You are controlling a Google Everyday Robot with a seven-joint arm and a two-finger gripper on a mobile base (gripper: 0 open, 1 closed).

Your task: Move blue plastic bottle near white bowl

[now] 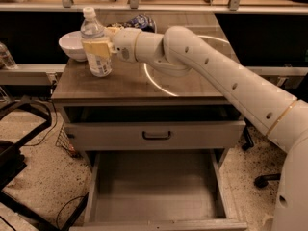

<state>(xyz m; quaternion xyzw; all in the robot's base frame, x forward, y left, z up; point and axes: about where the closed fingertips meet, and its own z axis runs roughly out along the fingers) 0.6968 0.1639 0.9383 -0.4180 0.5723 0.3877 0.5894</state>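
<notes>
Sitting at the left rear of the surface (125, 83), the white bowl (70, 46) has the blue plastic bottle (99, 66) upright just beside it on the right. The end effector (97, 49) opens around the bottle's middle. Farther right, behind the arm, lies a dark snack bag (143, 22).

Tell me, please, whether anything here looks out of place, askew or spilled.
Only the lower drawer stands pulled wide open. The gripper, over the table, releases the blue plastic bottle upright beside the white bowl; nothing spilled.
</notes>
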